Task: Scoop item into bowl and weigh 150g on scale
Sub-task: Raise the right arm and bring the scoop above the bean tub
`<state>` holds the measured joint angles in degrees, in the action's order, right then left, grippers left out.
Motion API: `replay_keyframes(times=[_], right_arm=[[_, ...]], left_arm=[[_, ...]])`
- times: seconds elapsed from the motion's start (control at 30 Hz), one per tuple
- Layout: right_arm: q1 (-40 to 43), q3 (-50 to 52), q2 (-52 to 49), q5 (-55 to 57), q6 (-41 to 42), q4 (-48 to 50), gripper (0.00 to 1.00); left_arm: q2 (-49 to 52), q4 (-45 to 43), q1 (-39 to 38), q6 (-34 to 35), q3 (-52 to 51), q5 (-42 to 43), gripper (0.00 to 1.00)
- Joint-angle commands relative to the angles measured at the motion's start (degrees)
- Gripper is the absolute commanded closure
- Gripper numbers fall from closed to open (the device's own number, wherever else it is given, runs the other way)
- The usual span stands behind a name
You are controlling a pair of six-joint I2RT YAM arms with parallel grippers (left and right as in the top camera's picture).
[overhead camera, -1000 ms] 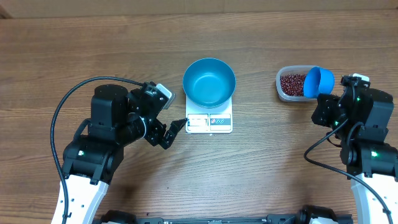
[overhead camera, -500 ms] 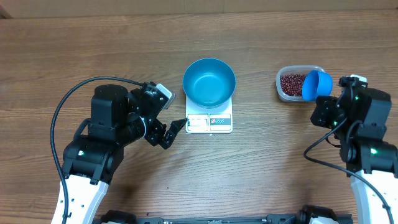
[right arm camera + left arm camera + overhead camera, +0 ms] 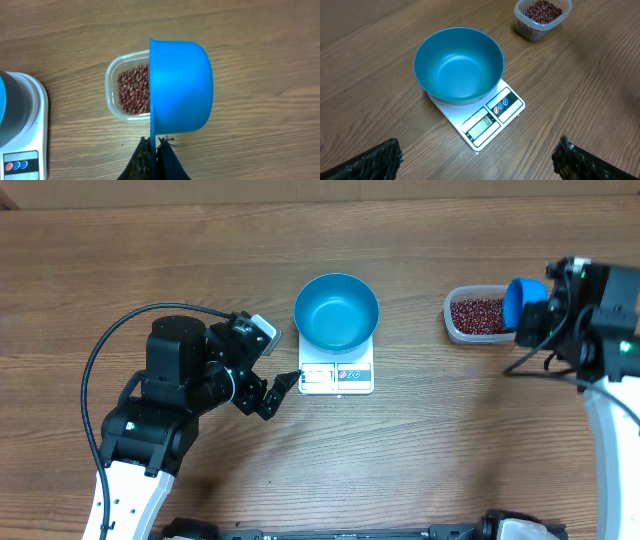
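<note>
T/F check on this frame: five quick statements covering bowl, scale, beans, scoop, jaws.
1. The bowl sits on the scale. True.
2. The bowl holds beans. False: it is empty; the beans are in the clear tub.
3. The right jaws hold the blue scoop. True.
4. The left jaws are shut. False: they stand wide open, holding nothing.
5. The scoop is over the bowl. False: it is at the tub, far right of the scale.
</note>
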<state>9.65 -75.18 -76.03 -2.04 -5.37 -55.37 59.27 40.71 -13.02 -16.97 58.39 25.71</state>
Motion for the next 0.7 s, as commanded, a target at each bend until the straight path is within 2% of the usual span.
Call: replay_keyframes(times=[0.0,0.13,0.27,0.67], right_arm=[[-0.31,-5.84,-3.02,3.5,-3.41,-1.4,0.96],[-0.33,-11.13,-7.67,9.64,-4.46,-5.25,0.96],[-0.33,-14.1,-10.97,10.62,-5.53,-7.5,0.97],[-0.42,-14.78,-13.4,11.69,-5.66,-8.24,0.96]], left_arm=[[0.35,-0.22,0.26,-1.27,1.55,1.11,0.0],[0.35,-0.24,0.26,-1.27,1.55,1.11,0.0],[0.35,-0.24,0.26,-1.27,1.55,1.11,0.0],[0.35,-0.22,0.26,-1.27,1.55,1.11,0.0]])
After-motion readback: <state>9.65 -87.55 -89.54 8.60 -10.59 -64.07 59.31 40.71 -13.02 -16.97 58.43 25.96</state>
